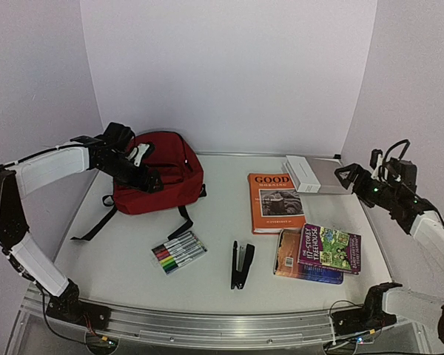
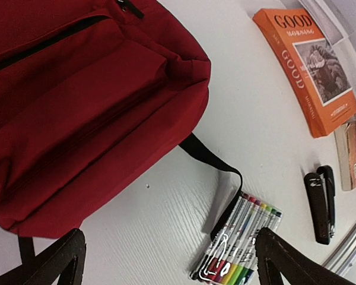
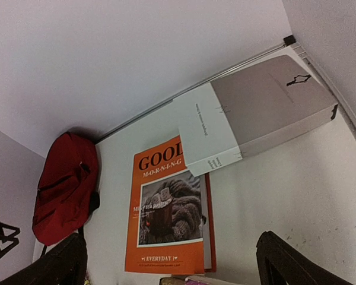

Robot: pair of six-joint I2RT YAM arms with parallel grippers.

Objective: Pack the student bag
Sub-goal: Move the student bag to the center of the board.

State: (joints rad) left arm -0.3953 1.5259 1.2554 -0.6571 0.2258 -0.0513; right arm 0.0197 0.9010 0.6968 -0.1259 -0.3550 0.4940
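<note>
The student bag [image 1: 159, 174] lies flat at the far left of the worktop [image 1: 214, 244], front pocket up, black straps trailing toward you. Expect it to be light and floppy. The soft fabric will probably sag and fold rather than hold an opening, so one arm likely has to hold the mouth while the other loads. The zips look closed. The pull at the top edge or a pinch of the seam beside it seems the best hold, since the broad red panel would only bunch up.

Your left end effector [image 2: 171, 231] hangs over the bag's lower end with jaws fully apart and nothing in them. The right end effector [image 3: 172, 234] is equally wide and empty, well apart from the bag, by the right end of the grey-and-white book [image 1: 311, 174].

The worktop is white and smooth, so the bag may slide when tugged. White walls close in on three sides and a metal rail [image 1: 207, 322] runs along the near edge. Markers [image 1: 179, 252], a stapler [image 1: 241, 264] and two paperbacks [image 1: 318, 255] lie toward the near side.
</note>
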